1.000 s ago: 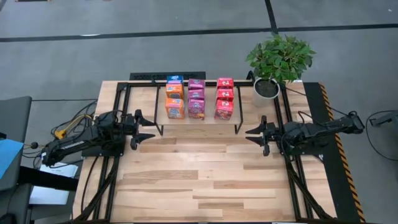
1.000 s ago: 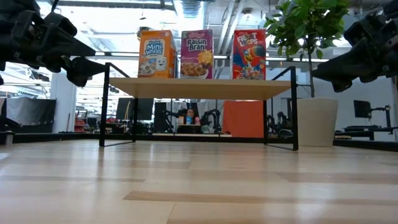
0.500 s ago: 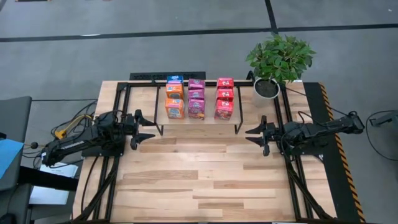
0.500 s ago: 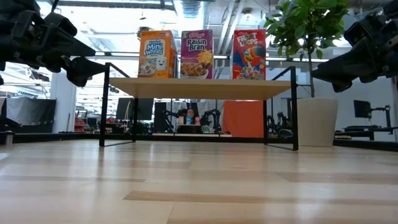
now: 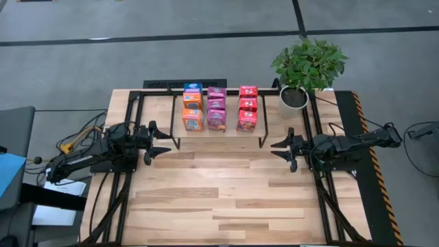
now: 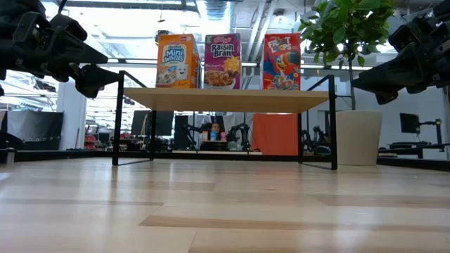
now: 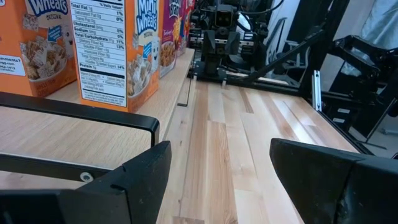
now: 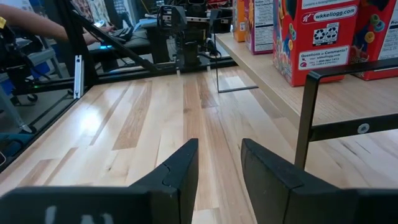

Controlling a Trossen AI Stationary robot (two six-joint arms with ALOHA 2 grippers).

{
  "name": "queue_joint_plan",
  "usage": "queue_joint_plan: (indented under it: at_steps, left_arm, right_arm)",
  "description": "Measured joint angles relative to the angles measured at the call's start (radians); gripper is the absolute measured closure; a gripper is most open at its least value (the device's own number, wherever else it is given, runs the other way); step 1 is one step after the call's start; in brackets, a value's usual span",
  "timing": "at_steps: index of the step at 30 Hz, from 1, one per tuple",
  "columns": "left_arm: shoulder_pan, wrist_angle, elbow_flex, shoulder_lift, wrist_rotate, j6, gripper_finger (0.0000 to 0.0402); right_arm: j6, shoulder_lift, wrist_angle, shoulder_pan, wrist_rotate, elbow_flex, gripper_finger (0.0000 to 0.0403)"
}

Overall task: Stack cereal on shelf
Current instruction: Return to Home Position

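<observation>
Your left claw [image 5: 164, 144] hangs released over the left side of the surface [image 5: 226, 199]. Its fingers are spread wide with nothing between them, just off the left end of the shelf [image 6: 225, 100]. Your right claw [image 5: 276, 149] hangs over the right side near the shelf's other end. Its fingers are parted by a narrower gap and it is also empty. All the cereal stands on the shelf board, apart from both claws. The orange boxes [image 5: 193, 110] form the column nearest the left claw, the magenta boxes [image 5: 217, 108] the middle one, and the red boxes [image 5: 247, 110] the one nearest the right claw. Each column runs three deep.
</observation>
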Motion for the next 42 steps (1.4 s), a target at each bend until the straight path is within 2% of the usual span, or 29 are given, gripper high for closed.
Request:
queue_joint_plan:
  at_steps: [9,30,42]
  left_arm:
    - [0.0,0.0,0.0,0.0,0.0,0.0,0.0133]
    - [0.0,0.0,0.0,0.0,0.001,0.0,0.0133]
    - [0.0,0.0,0.0,0.0,0.001,0.0,0.0133]
  right_arm:
    - [0.0,0.0,0.0,0.0,0.0,-0.001,0.0262]
    - [0.0,0.0,0.0,0.0,0.001,-0.001,0.0243]
    - [0.0,0.0,0.0,0.0,0.001,-0.001,0.0255]
